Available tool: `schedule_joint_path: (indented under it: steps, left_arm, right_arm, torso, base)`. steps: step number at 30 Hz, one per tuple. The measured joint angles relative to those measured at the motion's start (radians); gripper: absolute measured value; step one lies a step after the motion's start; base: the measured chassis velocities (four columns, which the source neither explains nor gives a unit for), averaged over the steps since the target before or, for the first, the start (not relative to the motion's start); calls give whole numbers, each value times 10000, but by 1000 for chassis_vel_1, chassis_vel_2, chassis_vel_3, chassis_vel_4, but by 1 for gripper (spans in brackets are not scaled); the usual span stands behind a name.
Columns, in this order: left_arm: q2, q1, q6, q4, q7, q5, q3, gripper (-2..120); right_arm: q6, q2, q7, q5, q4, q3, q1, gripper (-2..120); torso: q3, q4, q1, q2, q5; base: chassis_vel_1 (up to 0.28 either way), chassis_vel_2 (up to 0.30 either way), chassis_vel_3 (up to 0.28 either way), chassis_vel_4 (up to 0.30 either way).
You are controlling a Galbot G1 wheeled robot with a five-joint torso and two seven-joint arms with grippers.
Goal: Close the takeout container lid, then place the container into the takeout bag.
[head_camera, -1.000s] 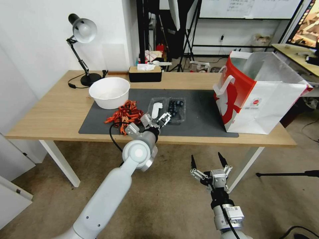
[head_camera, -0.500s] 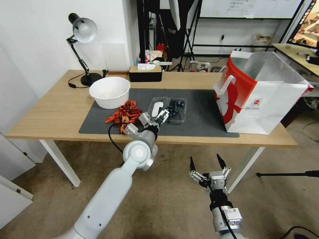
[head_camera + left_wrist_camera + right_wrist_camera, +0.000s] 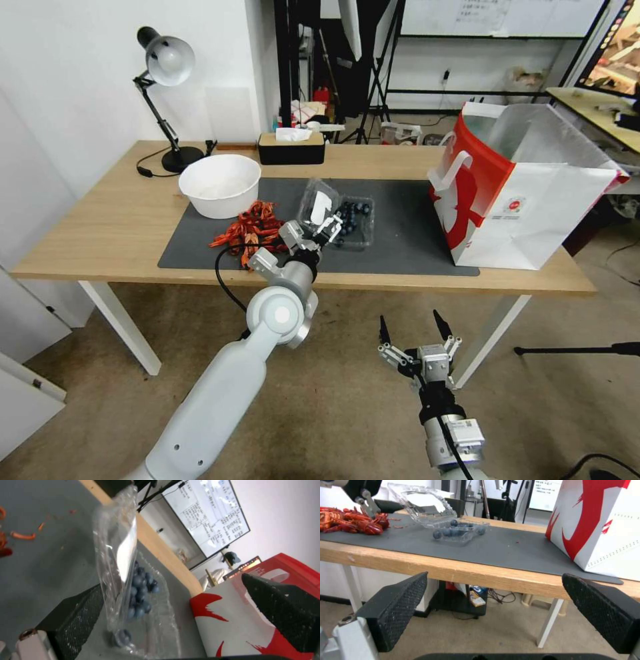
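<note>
The left claw (image 3: 312,232) sits over the grey mat (image 3: 400,227) at the near edge of the takeout container (image 3: 352,220), its fingers spread. One finger lies under the lid (image 3: 319,203), and the left wrist view shows the lid (image 3: 115,555) standing steeply tilted between the two dark finger pads (image 3: 76,620), raised off the mat and leaning away from the berry half. The oblong white label faces up toward the head camera. The container's tray (image 3: 461,531) rests flat on the mat with dark blueberries (image 3: 140,590) in it, still joined to the lid along the hinge.

Just beside the left claw, on its left, lies a heap of red crayfish (image 3: 250,230), wholly on the mat. Behind that stands a white round bowl (image 3: 220,185), and farther back a black desk lamp (image 3: 163,100) and a tissue box (image 3: 291,148) on the wooden counter (image 3: 100,227).

Well apart to the right, the takeout bag (image 3: 520,193) stands upright and open at the mat's right end, silvery lining showing.

The right claw (image 3: 410,333) hangs in front of the counter's front edge, about level with its top, fingers spread wide and holding nothing.
</note>
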Motion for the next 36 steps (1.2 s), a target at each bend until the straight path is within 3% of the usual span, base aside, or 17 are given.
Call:
schedule_joint_path:
  steps: [9, 18, 21, 29, 32, 36]
  left_arm:
    - [44, -41, -60, -53, 301, 205, 27, 100]
    - [69, -155, 62, 207, 1191, -159, 6, 100]
    - [85, -299, 168, 408, 1749, -305, 0, 100]
    - [81, -587, 218, 559, 2190, -557, 0, 100]
    - [107, -807, 517, 604, 2719, -793, 127, 100]
    - [101, -899, 703, 655, 2944, -822, 226, 100]
  right_arm:
    - [18, 17, -6, -22, 29, -20, -16, 100]
    - [70, 29, -14, -53, 29, -5, -40, 100]
    - [72, 32, -15, -78, 29, 0, -44, 100]
    - [87, 38, -15, -115, 29, 16, -56, 100]
    - [91, 54, -14, -134, 29, 18, -53, 100]
    - [99, 59, -10, -140, 29, 31, -54, 100]
  torso:
    - [0, 0, 0, 0, 0]
    - [0, 0, 0, 1, 0]
    - [0, 0, 0, 1, 0]
    - [0, 0, 0, 1, 0]
    - [0, 0, 0, 2, 0]
    - [0, 0, 0, 2, 0]
  base:
    - [0, 0, 0, 0]
    - [0, 0, 0, 0]
    - [0, 0, 0, 0]
    - [0, 0, 0, 0]
    - [0, 0, 0, 0]
    - [0, 0, 0, 0]
